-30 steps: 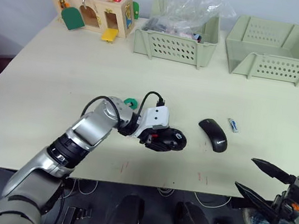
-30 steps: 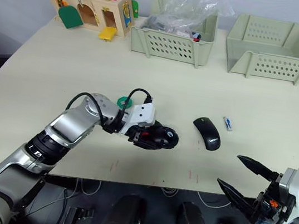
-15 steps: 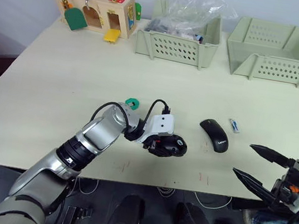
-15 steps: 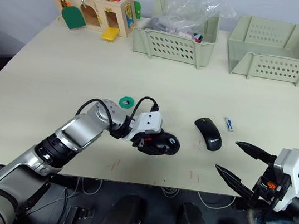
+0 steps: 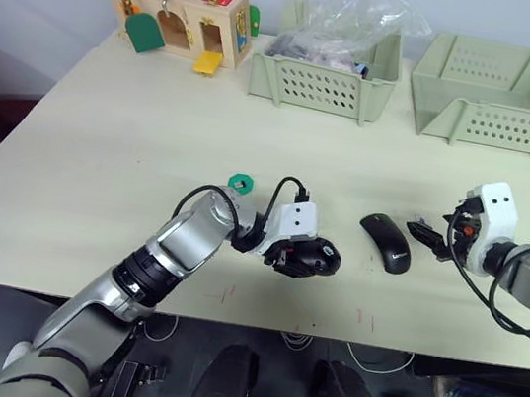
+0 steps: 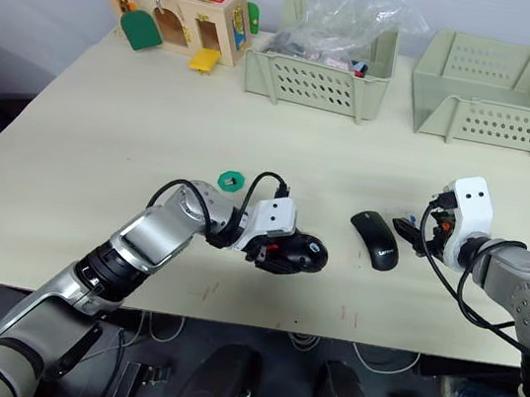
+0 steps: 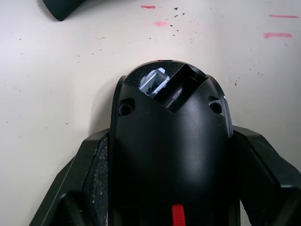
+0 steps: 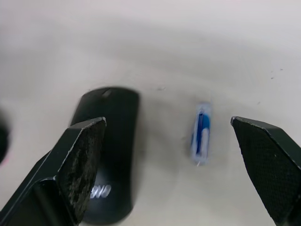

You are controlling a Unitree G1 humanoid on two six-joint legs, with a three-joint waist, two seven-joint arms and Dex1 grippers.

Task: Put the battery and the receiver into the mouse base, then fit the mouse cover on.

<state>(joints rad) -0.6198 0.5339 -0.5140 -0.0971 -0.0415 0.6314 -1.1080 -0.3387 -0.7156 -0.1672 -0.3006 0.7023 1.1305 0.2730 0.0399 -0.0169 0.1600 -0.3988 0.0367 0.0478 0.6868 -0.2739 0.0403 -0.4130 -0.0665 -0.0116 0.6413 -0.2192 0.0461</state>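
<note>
Left eye view: the left gripper [image 5: 308, 257] sits at lower centre of the frame, its fingers closed against the two sides of the mouse base [image 5: 311, 256], which lies on the table [image 5: 100, 164]; bare tabletop runs from there to the near edge at the bottom. The mouse cover [image 5: 385, 242] lies just right of centre, apart from the base. The right gripper [image 5: 426, 233] reaches in from the right edge, low over the table beside the cover. A small green disc [image 5: 240, 183] lies up and left of the base. Along the far edge at the top stand a wooden latch box [image 5: 177, 16], a basket holding a plastic bag [image 5: 327, 63] and an empty basket [image 5: 500, 97], with wide open surface between them and the mouse parts. Left wrist view: the base fills the middle, a red mark at bottom centre, an open recess with a pale part at its far end; a finger [image 7: 89, 183] presses each flank, and red marks dot the table at the top. Right wrist view: the right gripper's fingers [image 8: 77, 165] are spread wide at lower left and lower right; the cover lies at left centre, partly behind the left finger, and the battery [image 8: 200, 133] at right centre, apart from the cover and from both fingers.
</note>
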